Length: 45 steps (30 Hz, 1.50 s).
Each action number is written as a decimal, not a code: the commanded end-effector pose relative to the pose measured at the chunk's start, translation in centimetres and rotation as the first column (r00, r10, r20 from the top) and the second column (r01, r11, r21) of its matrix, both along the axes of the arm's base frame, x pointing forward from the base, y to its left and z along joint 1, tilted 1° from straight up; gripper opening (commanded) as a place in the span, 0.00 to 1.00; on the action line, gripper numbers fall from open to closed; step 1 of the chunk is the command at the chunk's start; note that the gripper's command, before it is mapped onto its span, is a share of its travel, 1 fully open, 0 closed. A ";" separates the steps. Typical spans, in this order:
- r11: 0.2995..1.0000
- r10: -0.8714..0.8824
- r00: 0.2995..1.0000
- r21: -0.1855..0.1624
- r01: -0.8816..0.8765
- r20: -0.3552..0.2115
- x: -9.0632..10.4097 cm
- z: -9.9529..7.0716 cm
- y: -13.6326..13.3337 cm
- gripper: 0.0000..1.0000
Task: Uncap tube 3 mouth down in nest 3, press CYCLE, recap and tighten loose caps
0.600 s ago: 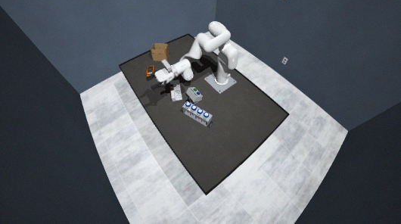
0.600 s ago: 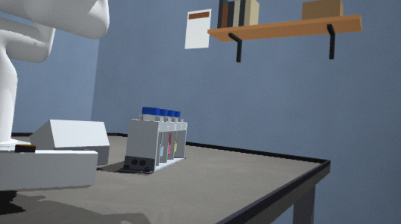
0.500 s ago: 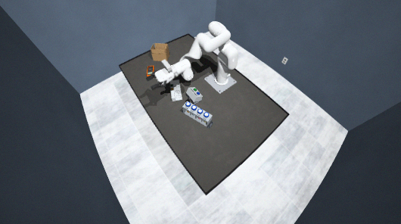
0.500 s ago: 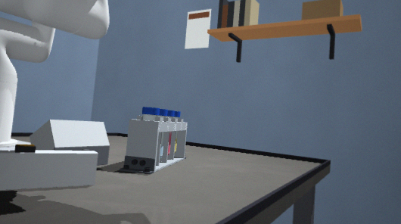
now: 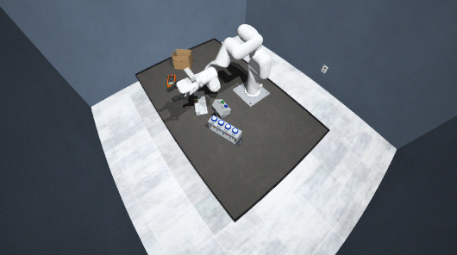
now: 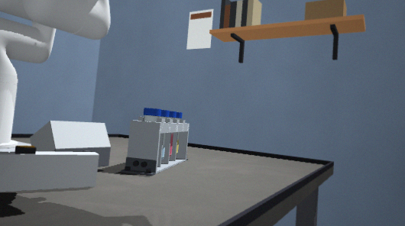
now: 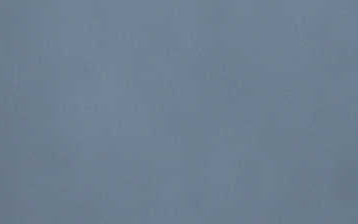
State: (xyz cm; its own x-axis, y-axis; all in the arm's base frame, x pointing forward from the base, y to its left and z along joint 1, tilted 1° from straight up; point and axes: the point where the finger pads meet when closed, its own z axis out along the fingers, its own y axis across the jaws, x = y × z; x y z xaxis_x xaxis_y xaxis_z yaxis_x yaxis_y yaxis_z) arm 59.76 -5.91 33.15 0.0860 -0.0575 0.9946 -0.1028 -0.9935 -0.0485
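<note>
Reaching for tube 3 comes first: the dark hand, spread wide and holding nothing, hangs left of the white cap tray. Right of it, the grey decapping station carries 4 blue caps; centre squarely over cap 3 before closing.

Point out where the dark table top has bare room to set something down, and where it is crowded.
Bare: the wide stretch from the decapping station to the table's near corner, and the strip between the station and the right edge. Crowded: the far end, where the cardboard box, orange device, cap tray, key housing and hand cluster.
</note>
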 end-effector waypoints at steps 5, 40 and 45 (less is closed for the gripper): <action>1.000 0.000 1.000 0.000 0.000 0.004 0.0 0.2 0.0 0.46; 1.000 0.014 0.986 0.011 -0.012 -0.169 1.2 -1.7 0.6 0.46; 1.000 0.024 0.958 0.019 -0.019 -0.284 1.4 -3.1 1.1 0.46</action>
